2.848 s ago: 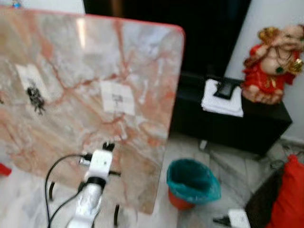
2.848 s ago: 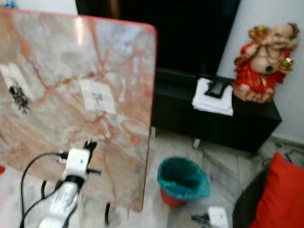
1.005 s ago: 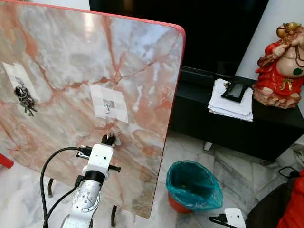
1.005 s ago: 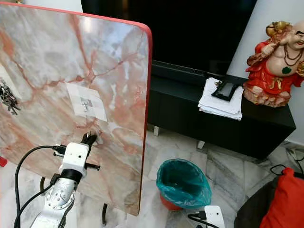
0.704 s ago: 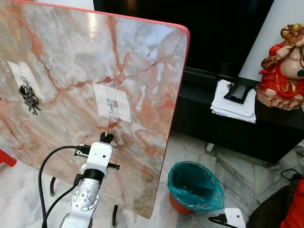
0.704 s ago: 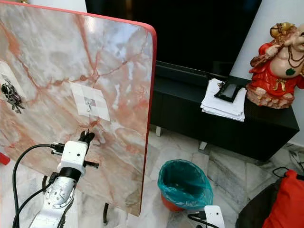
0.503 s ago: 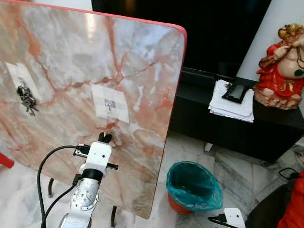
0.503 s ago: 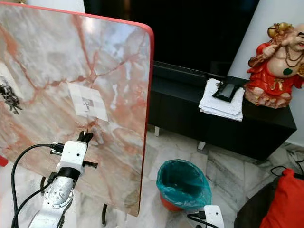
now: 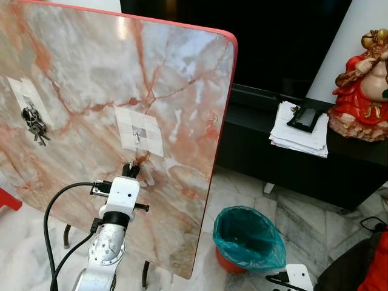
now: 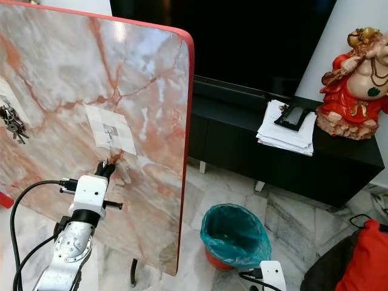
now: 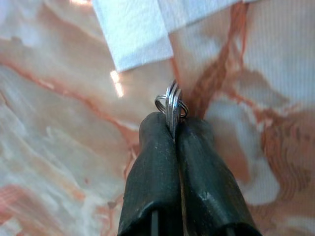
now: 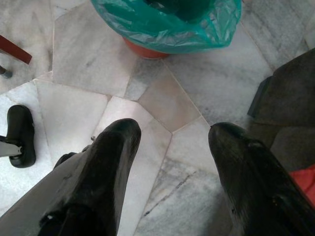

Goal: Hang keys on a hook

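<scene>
1. Raising my left gripper (image 9: 130, 170) toward the marble board (image 9: 182, 79), I am keeping its fingers (image 11: 152, 162) pinched tight on a key ring (image 11: 172, 102), which is poking out past the tips, presumably so the loop is free to slip over a hook.
2. I am holding the ring just below the white pad (image 9: 139, 130) that carries the bare hook (image 9: 137, 134), near the board's surface; from the wrist view I cannot tell whether it is touching.
3. I am letting my right gripper (image 12: 170, 147) hang idle over the floor, fingers spread wide and empty, beside a green-lined bin (image 9: 247, 237).
4. I am counting two hook pads on the board: the near one empty, the far one already carrying a bunch of keys (image 9: 35, 126).
5. I am judging the next move as a short lift to bring the ring level with the hook.
6. I am counting one statue (image 9: 367, 85) and one paper stack (image 9: 300, 128) on the black cabinet (image 9: 285, 163).
</scene>
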Tool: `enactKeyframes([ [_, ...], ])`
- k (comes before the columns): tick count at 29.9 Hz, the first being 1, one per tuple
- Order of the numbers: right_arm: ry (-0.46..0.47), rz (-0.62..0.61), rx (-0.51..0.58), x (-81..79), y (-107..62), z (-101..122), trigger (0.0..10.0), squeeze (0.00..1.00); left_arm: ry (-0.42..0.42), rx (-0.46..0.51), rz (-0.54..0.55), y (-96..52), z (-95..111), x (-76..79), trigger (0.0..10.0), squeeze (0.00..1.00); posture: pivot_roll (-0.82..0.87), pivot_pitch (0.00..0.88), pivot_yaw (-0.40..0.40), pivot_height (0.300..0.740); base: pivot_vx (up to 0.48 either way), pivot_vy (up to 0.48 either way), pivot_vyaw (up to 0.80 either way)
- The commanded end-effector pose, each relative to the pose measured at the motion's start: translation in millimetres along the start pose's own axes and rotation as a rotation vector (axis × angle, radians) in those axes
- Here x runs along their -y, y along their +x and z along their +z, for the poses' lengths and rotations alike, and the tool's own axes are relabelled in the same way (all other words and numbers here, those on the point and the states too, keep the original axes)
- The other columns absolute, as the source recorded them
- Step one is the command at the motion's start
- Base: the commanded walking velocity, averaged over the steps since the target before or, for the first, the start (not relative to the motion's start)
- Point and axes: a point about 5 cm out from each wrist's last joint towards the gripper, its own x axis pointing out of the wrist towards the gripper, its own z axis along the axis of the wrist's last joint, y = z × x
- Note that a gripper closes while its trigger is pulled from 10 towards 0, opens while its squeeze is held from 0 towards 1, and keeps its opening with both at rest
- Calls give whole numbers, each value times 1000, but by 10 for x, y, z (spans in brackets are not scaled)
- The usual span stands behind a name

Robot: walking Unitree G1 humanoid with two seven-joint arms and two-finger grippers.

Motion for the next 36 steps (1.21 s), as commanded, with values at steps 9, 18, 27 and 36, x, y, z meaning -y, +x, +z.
enactKeyframes([
  [9,-3,-2,-3,22,-6,-13,10000,0,0,32,13,42,84,1,10000,0,25,0,-90,740,0,-295,0],
  [18,-2,-2,-3,22,-6,-14,10000,0,14,46,33,56,118,-34,10000,0,24,0,-90,740,0,0,0],
  [27,-15,1,-5,21,-6,-12,10000,0,41,54,94,92,159,-136,10000,0,25,0,-90,740,0,0,0],
  [36,-14,0,-3,24,-6,-11,10000,0,87,93,43,212,276,-162,10000,0,26,0,-92,740,0,0,213],
])
